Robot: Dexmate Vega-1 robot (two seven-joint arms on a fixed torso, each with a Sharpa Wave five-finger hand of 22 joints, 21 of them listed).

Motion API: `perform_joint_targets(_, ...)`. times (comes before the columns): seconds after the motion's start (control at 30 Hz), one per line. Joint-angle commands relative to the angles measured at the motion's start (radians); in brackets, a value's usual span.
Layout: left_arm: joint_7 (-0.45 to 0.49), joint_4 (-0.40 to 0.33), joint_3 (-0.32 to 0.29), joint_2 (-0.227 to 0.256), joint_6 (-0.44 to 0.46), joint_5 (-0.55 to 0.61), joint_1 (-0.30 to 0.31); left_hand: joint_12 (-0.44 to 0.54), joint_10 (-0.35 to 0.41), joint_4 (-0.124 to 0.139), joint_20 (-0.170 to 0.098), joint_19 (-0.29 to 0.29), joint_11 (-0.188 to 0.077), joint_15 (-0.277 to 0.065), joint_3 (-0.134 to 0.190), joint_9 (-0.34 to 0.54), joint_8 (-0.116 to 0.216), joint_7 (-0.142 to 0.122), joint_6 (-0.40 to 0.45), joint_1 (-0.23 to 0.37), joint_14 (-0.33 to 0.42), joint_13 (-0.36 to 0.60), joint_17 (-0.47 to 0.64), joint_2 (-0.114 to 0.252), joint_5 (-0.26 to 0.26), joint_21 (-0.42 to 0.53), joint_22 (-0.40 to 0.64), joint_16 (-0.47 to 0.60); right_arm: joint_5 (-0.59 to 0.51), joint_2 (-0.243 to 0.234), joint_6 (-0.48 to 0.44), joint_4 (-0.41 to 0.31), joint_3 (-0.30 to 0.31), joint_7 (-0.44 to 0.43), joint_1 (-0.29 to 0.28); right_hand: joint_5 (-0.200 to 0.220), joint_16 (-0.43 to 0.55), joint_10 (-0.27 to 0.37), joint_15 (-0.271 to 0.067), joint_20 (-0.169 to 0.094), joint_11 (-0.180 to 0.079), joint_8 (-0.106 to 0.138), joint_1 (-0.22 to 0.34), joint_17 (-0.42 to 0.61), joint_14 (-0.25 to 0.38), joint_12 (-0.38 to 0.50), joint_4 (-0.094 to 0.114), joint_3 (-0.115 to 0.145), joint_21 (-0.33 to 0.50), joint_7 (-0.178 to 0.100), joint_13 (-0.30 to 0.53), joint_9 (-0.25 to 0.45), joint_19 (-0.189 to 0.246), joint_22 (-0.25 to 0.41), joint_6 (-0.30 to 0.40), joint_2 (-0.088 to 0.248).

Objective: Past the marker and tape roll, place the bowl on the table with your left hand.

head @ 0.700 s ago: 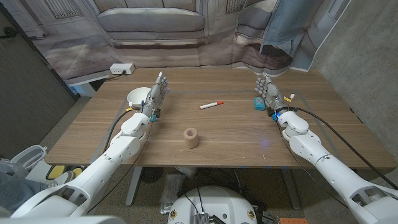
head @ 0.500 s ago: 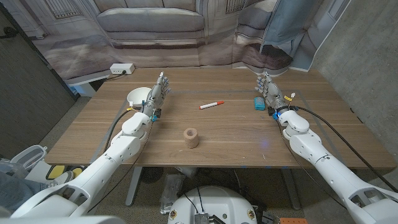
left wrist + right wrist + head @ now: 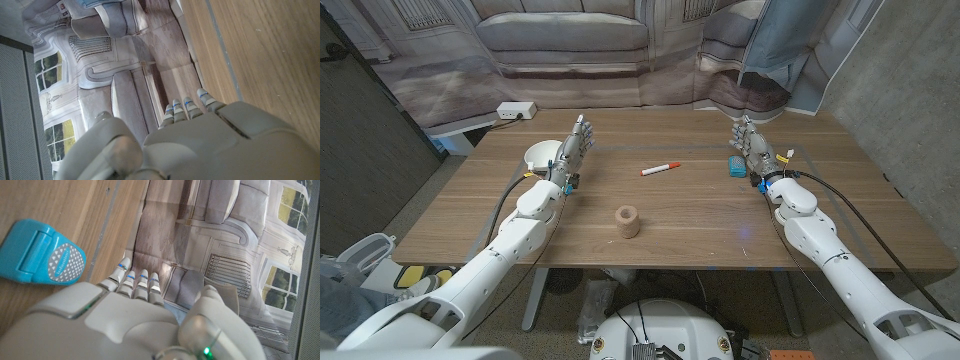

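A white bowl [image 3: 541,154] stands on the wooden table [image 3: 700,215] at its left side. My left hand [image 3: 571,152] stands upright just to the right of the bowl, fingers apart and straight, holding nothing; its palm [image 3: 210,145] shows in the left wrist view. A red and white marker [image 3: 661,168] lies near the table's middle. A brown tape roll [image 3: 627,221] stands nearer to me. My right hand [image 3: 751,145] stands upright at the right side, fingers apart, empty; its palm [image 3: 120,320] shows in the right wrist view.
A teal flat object [image 3: 736,165] [image 3: 40,252] lies on the table beside my right hand. A white power strip [image 3: 516,110] sits at the far left corner. A printed backdrop of a sofa [image 3: 570,40] hangs behind the table.
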Motion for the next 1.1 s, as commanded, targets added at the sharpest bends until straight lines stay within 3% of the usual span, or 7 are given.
perform_joint_targets(0.03,-0.02,0.009,-0.007,0.014,-0.011,0.001,0.001,0.004,0.009,0.0,-0.053,0.006,-0.001,0.0,-0.009,0.005,0.009,0.003,0.017,0.014,0.005,0.003,0.002,0.003,0.007,-0.005,0.005,0.003,-0.035,0.027,-0.017,-0.024,0.032,0.014,-0.02,0.008,0.001,0.007,0.001,-0.06,0.006,0.008,0.011,0.005,0.01,0.001,-0.005,0.002,-0.002,0.002,0.002,0.005,0.005,0.002,0.006,0.001)
perform_joint_targets(0.67,0.003,-0.098,-0.034,0.085,0.014,0.016,0.049,-0.001,0.008,-0.002,-0.048,0.0,0.0,0.002,-0.008,0.005,0.006,0.001,0.022,0.022,0.001,0.003,0.003,0.013,0.009,-0.016,0.006,-0.004,-0.056,0.059,-0.011,0.012,0.026,0.034,0.006,0.009,-0.005,0.007,0.004,-0.055,0.005,0.005,0.006,0.006,0.011,-0.005,-0.005,-0.001,-0.014,0.002,0.001,0.005,0.003,0.003,0.007,0.003)
perform_joint_targets(1.1,0.018,-0.138,-0.066,0.126,-0.002,0.026,0.092,-0.001,0.014,-0.004,-0.046,0.002,0.004,0.004,-0.008,0.005,0.005,0.002,0.027,0.027,0.007,0.004,0.003,0.019,0.01,-0.02,0.006,-0.004,-0.063,0.067,0.002,-0.017,0.025,0.015,-0.017,0.009,-0.007,0.011,0.007,-0.053,0.005,0.005,0.005,0.007,0.012,-0.006,-0.005,-0.002,-0.019,0.002,0.001,0.005,0.003,0.003,0.009,0.004)
